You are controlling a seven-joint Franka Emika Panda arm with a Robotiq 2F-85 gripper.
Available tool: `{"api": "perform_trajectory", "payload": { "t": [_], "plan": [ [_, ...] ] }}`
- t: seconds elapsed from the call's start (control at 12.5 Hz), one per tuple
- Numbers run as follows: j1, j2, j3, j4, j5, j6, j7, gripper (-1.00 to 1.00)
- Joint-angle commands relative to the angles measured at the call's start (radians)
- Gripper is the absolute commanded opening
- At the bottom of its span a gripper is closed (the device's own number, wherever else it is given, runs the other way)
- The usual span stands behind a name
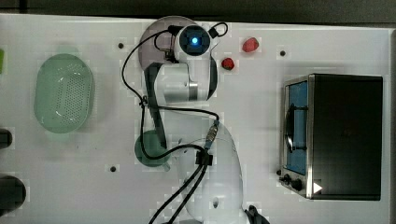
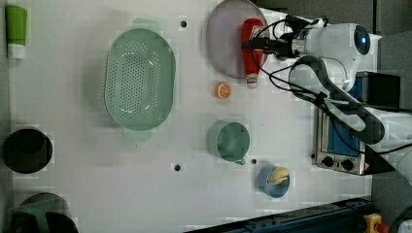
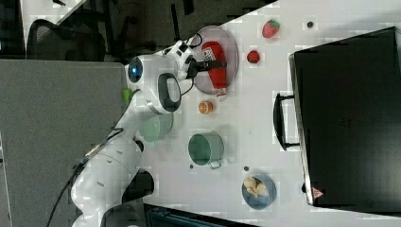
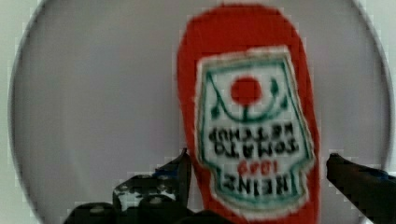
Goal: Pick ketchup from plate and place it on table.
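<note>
I've got the red ketchup squeeze bottle (image 2: pixel 252 48) lying flat on the greyish-lilac round plate (image 2: pixel 223 43), white cap past the rim toward the left view's bottom, black gripper (image 4: pixel 257 172) spread wide, straddling it, white table (image 2: pixel 194 194) underneath

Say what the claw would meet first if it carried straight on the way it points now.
Most likely the red ketchup squeeze bottle lying on the round greyish-lilac plate: the open claw straddles its white label, one finger on each side. How much gap remains is unclear.
</note>
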Motion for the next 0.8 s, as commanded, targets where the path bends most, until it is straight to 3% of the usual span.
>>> {"api": "perform_trajectory", "payload": {
  "t": [0.08, 0.24, 0.48, 0.8],
  "plan": [
    [0.013, 0.02, -0.003, 0.006, -0.009, 0.047, -0.056, 1.0],
    [0.013, 0.024, -0.005, 0.008, -0.011, 0.047, -0.056, 0.91],
    [0.013, 0.023, -0.007, 0.017, -0.014, 0.046, -0.056, 0.24],
    [0.013, 0.007, -0.001, 0.05, -0.014, 0.044, -0.046, 0.24]
  ]
}}
